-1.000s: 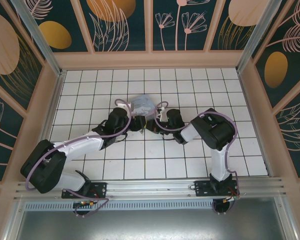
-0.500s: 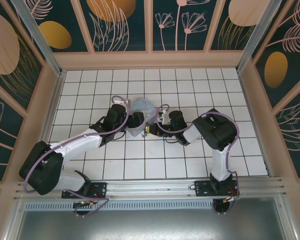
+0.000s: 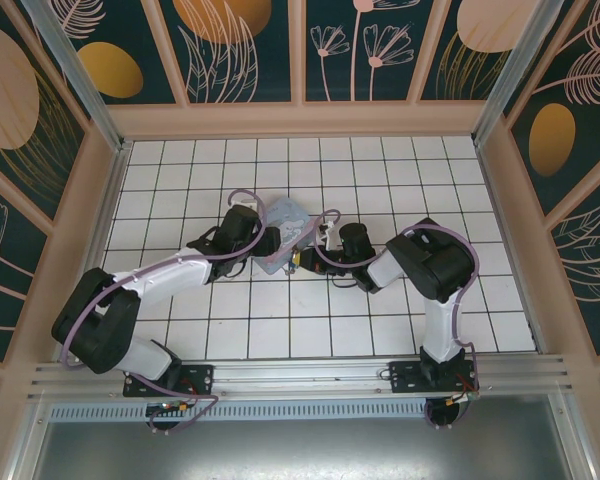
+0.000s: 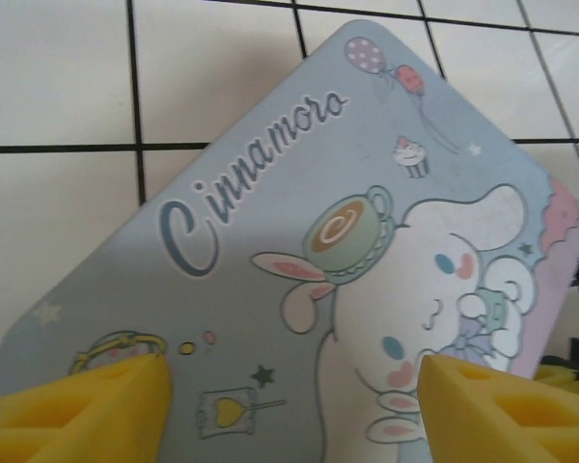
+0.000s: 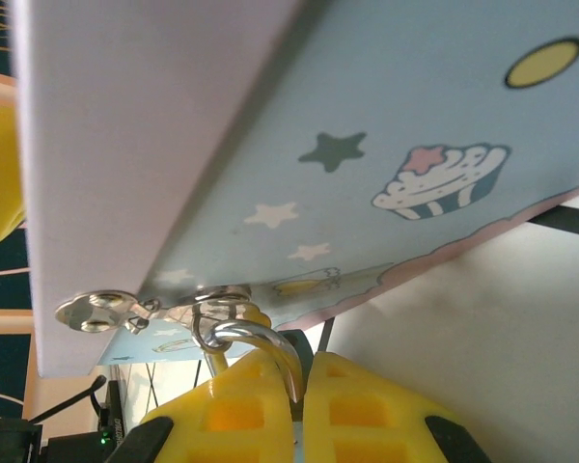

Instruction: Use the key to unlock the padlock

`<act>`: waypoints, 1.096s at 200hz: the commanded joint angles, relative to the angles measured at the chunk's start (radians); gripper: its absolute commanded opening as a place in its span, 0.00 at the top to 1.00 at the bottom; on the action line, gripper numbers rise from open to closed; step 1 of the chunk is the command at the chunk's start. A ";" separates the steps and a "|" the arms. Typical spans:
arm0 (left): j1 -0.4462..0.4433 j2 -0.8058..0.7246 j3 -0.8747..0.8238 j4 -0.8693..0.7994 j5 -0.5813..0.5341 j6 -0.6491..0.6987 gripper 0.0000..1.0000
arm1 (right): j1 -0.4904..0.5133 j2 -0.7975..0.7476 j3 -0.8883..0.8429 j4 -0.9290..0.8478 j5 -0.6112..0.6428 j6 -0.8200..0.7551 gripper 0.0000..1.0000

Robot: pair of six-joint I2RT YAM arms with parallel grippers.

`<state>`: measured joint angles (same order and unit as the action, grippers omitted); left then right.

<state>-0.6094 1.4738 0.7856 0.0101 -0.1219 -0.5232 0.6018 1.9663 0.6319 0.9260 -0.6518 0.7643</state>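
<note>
Padlock place: the padlock [image 5: 256,340] is hung from the metal hasp [image 5: 106,311] at the edge of the pale blue printed tin [image 5: 367,116], near the middle of the tiled surface [image 3: 380,170].
Padlock axis: in the right wrist view the long axis is set roughly upright. The shackle arch is turned up toward the hasp and the body end down into the yellow fingers [image 5: 367,415].
Hidden: the body is covered by those fingers, so only the silvery shackle can be seen.
Right tool: the right tool [image 5: 302,374] is pressed together, with the padlock pinched at the seam.
Left tool: the left tool [image 4: 291,376] is spread wide, with the tin's lid framed between its fingers. Contact with the tin cannot be told.
Left arm: it is stretched diagonally toward the tin.
Right arm: it is folded at the elbow, with the forearm laid leftward.
</note>
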 commanded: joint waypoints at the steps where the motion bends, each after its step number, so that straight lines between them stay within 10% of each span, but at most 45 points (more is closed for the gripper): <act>1: 0.004 0.022 0.027 -0.126 -0.082 0.070 0.32 | -0.004 -0.031 -0.016 -0.005 0.009 0.007 1.00; 219: -0.078 0.234 0.112 -0.279 -0.262 0.153 0.40 | -0.036 -0.068 -0.018 0.012 0.081 0.163 1.00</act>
<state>-0.6884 1.6352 0.9447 -0.1234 -0.4034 -0.3996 0.5732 1.9285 0.6289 0.9047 -0.5915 0.9077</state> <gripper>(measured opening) 0.607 0.071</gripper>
